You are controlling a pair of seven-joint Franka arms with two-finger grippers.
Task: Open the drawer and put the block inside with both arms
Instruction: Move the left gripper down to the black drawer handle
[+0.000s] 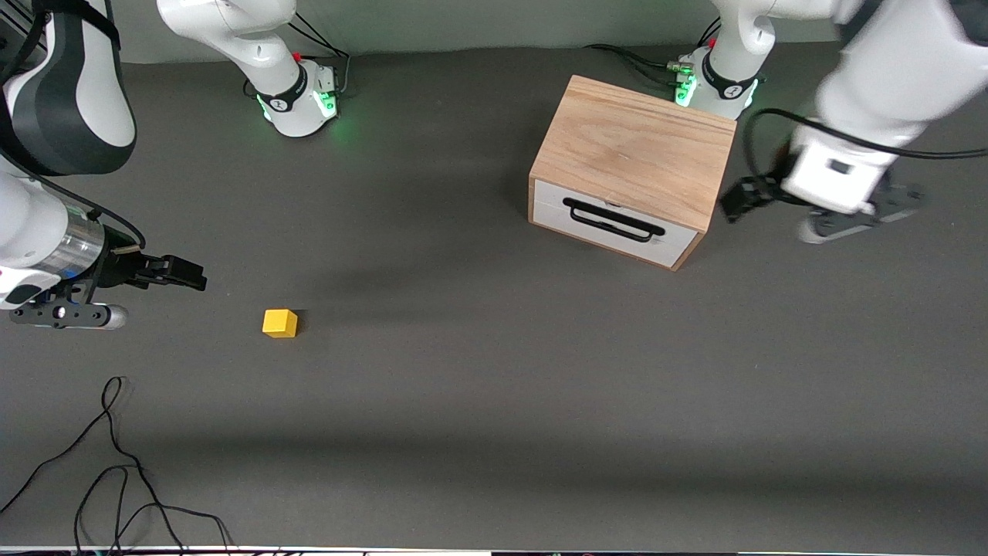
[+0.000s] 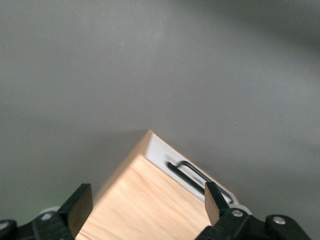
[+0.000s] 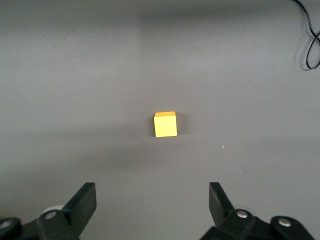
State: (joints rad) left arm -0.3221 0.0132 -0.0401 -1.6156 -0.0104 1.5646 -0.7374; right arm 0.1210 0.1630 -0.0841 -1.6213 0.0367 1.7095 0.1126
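Drawer (image 1: 614,222) is shut, black handle (image 1: 614,220) facing the front camera, wooden box (image 1: 633,158) at the left arm's end of the table. Yellow block (image 1: 279,323) sits alone on the table (image 1: 494,401) toward the right arm's end, nearer the camera than the box. Split looks deliberate: one arm per job. Left gripper (image 2: 145,202) is over the box's top edge, fingers spread, empty, likely lining up on the handle. Right gripper (image 3: 152,200) hangs near the block, fully spread, touching nothing.
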